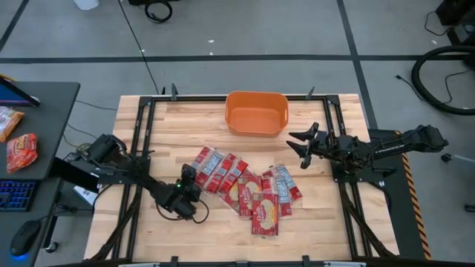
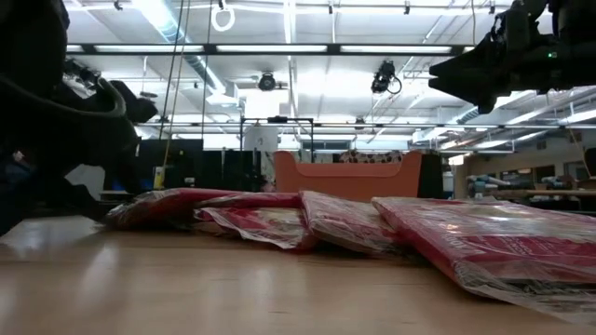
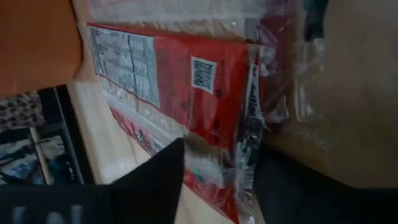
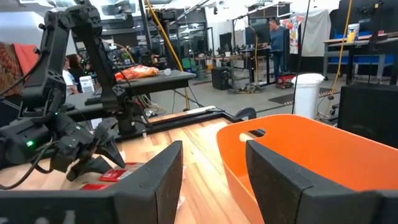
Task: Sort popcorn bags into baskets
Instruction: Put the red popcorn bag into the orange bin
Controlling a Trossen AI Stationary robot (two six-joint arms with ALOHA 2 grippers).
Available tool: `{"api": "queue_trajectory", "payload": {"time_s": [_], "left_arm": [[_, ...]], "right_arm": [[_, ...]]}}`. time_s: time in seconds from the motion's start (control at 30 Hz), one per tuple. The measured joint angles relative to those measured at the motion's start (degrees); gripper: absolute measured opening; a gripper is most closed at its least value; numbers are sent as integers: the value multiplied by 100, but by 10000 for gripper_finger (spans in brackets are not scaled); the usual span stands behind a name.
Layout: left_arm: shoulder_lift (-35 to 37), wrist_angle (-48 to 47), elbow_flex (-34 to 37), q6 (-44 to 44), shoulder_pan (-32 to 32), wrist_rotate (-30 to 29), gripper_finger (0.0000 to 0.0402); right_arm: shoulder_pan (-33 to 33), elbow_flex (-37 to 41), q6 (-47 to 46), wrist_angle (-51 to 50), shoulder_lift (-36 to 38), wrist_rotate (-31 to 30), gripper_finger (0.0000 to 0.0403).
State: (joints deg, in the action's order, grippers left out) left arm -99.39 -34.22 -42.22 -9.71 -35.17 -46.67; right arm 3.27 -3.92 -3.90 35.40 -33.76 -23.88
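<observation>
Several red popcorn bags (image 1: pixel 241 185) with white panels lie overlapping in a heap at the middle of the wooden table; they also show in the low view (image 2: pixel 354 223). The orange basket (image 1: pixel 256 113) stands at the far middle and holds nothing that I can see. My left gripper (image 1: pixel 187 182) is low at the heap's left end, open, with its fingers on either side of the leftmost bag's sealed edge (image 3: pixel 245 143). My right gripper (image 1: pixel 300 144) is open and empty, held above the table just right of the basket (image 4: pixel 298 155). My left gripper has one finger (image 3: pixel 155 186) on the bag's printed face side and the other (image 3: pixel 298 193) beyond its crinkled clear edge (image 3: pixel 242 165). The bag lies flat on the table. Whether the fingers touch it, I cannot tell.
Black frame rails (image 1: pixel 141 141) run along the table's left and right sides. A dark side table (image 1: pixel 37 133) at the left carries other snack packets (image 1: pixel 22 152). Bare wood (image 1: pixel 223 230) lies near the front edge. A person (image 4: pixel 273 31) stands far back in the room.
</observation>
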Motion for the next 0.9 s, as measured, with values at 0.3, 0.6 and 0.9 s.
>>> {"api": "queue_trajectory", "payload": {"time_s": [0.3, 0.6, 0.9], "left_arm": [[50, -636, -332, -474, 44, 36, 12], [595, -1947, -1789, 111, 612, 298, 12], [817, -893, -2984, 3079, 1321, -295, 12]], "right_arm": [[0, 0, -63, 10, -4, 173, 180], [0, 0, -63, 13, -4, 203, 180], [0, 0, -59, 196, -52, 145, 180]]}}
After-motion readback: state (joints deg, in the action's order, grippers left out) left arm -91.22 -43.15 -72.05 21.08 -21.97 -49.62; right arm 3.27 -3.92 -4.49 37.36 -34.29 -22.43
